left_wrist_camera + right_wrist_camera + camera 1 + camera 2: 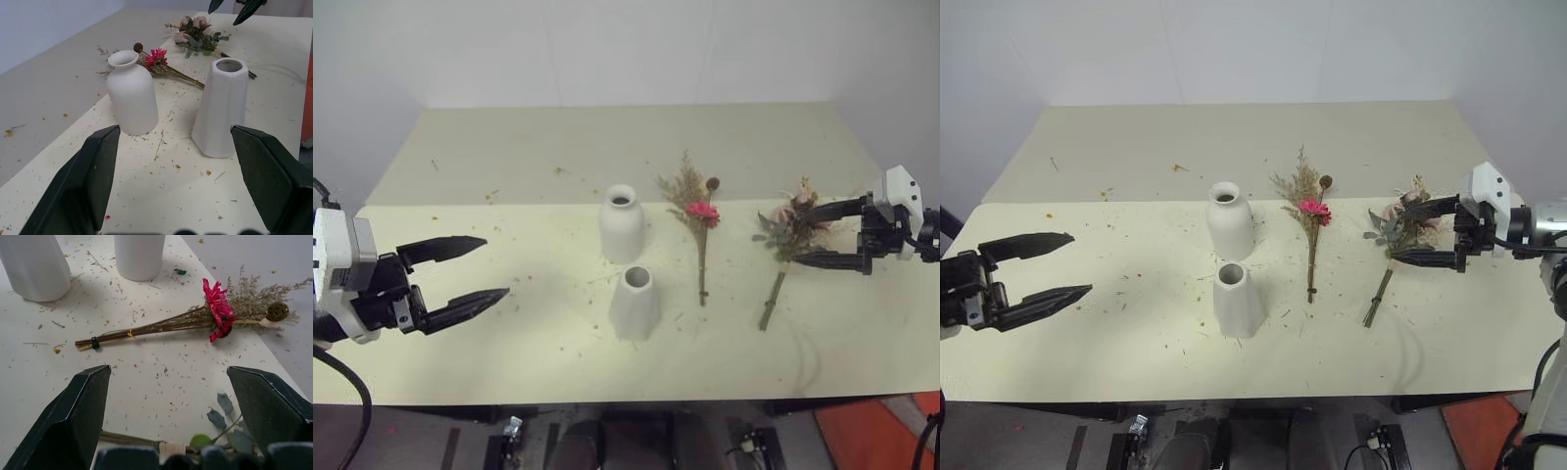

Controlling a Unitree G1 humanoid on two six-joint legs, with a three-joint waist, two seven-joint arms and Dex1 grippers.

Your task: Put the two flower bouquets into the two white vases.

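Observation:
Two white vases stand mid-table: a bottle-shaped vase (622,225) and, nearer me, a faceted vase (634,304). To their right lies the tan bouquet with a pink daisy (700,223), flat on the table with its stems toward me. Further right lies the pale pink rose bouquet (787,235). My right gripper (798,235) is open above the rose bouquet; its leaves and stems (222,418) show low between the fingers. My left gripper (496,266) is open and empty, left of the vases and facing them (132,95).
The cream table (509,157) is scattered with dried flower crumbs. Its front edge (607,399) runs close to me, and a white wall stands behind the far edge. A patch of orange floor (881,431) shows at the lower right.

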